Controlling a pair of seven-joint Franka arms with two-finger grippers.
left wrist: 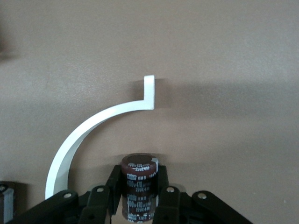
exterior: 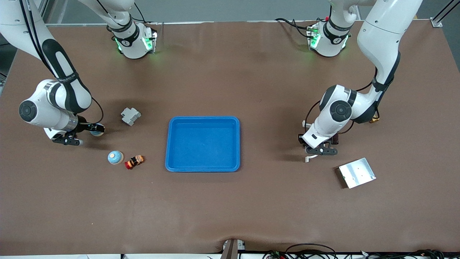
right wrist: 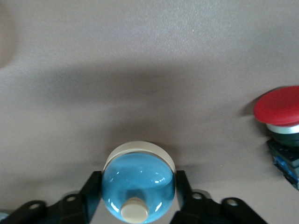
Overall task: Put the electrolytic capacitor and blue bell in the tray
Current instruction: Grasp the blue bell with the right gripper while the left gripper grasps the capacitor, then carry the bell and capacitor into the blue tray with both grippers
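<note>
The blue tray (exterior: pixel 203 144) lies in the middle of the table with nothing in it. Toward the left arm's end, my left gripper (exterior: pixel 335 139) (left wrist: pixel 138 179) is down at the table, shut on the dark brown electrolytic capacitor (exterior: pixel 335 138) (left wrist: pixel 138 184), which lies on its side between the black fingers (left wrist: pixel 114 186). Toward the right arm's end, my right gripper (exterior: pixel 96 128) (right wrist: pixel 138 186) is low at the table and closing on a blue bell (exterior: pixel 97 129) (right wrist: pixel 138 184) with a cream base and knob.
A second blue bell (exterior: pixel 115 157) and a red push button (exterior: pixel 134 162) (right wrist: pixel 278 109) lie nearer the front camera than the right gripper. A grey part (exterior: pixel 130 116) sits beside it. A white curved strip (exterior: pixel 309 157) (left wrist: pixel 88 135) and a silver plate (exterior: pixel 357 172) lie by the left gripper.
</note>
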